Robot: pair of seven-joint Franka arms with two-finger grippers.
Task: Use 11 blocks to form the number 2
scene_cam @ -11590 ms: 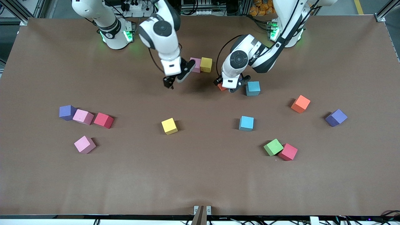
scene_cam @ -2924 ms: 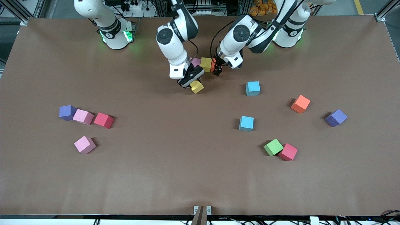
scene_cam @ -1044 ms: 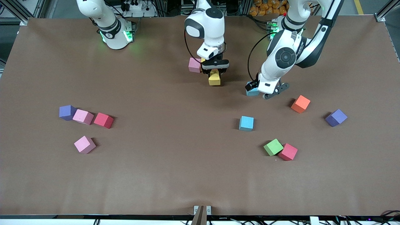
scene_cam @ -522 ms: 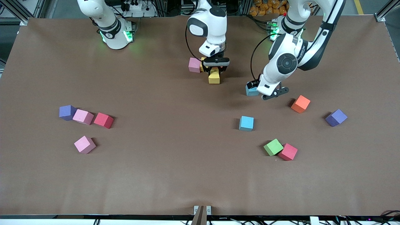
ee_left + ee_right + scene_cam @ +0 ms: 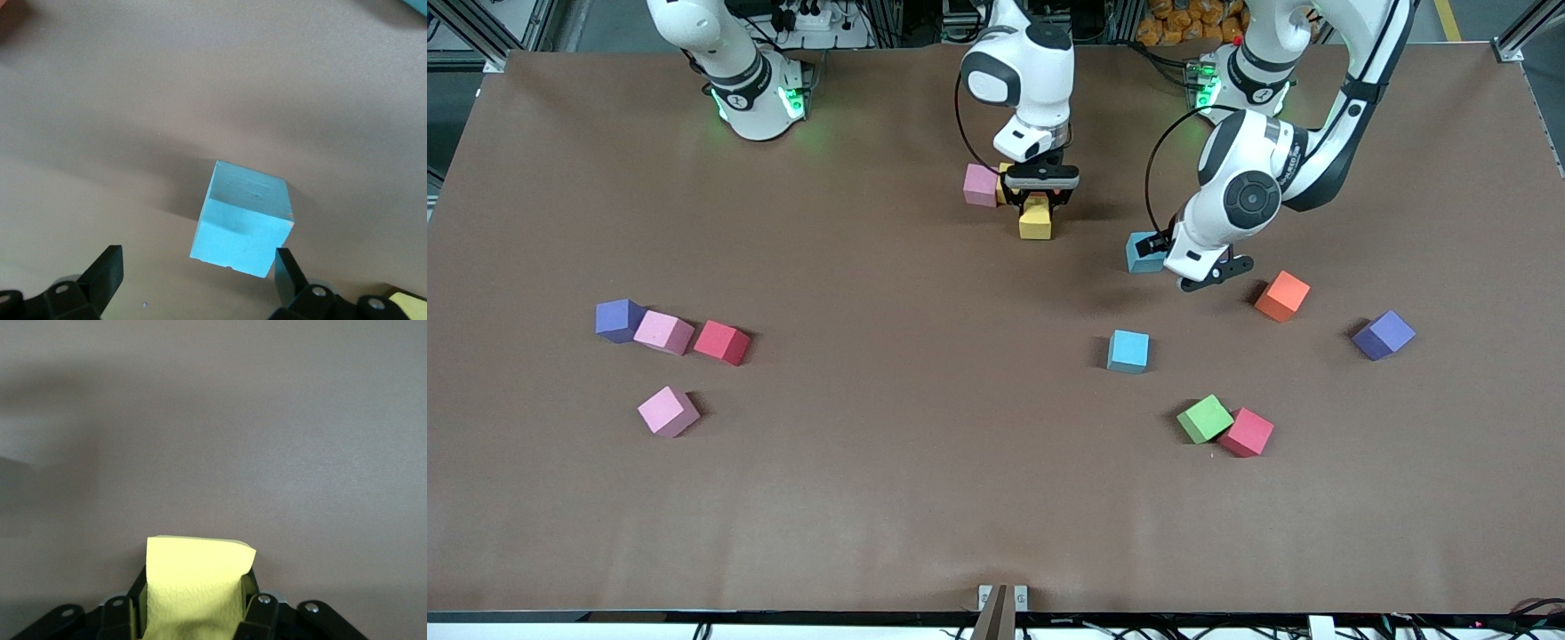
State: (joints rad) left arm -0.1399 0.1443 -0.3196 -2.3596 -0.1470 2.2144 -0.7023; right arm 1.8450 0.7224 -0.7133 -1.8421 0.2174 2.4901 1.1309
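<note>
My right gripper [image 5: 1037, 197] is shut on a yellow block [image 5: 1035, 220], also in the right wrist view [image 5: 197, 577], low over the table. It is just nearer the camera than a row with a pink block [image 5: 980, 185] and a second yellow block [image 5: 1005, 169], mostly hidden by the hand. My left gripper [image 5: 1172, 258] is open above a light blue block [image 5: 1141, 252]. In the left wrist view that block [image 5: 243, 217] lies between the fingers [image 5: 287, 270], close to one. Loose blocks: light blue [image 5: 1128, 350], orange [image 5: 1282, 295], green [image 5: 1204, 418], red [image 5: 1246, 432], pink [image 5: 663, 332], red [image 5: 722, 342], pink [image 5: 667, 411].
Two purple cubes lie on the table, one toward the left arm's end [image 5: 1383, 334], one toward the right arm's end [image 5: 618, 319] touching the pink block. The brown table [image 5: 925, 498] is bare nearer the camera.
The right gripper picked up the yellow block from mid-table and carried it to the row. The left gripper left the row and moved to the light blue block.
</note>
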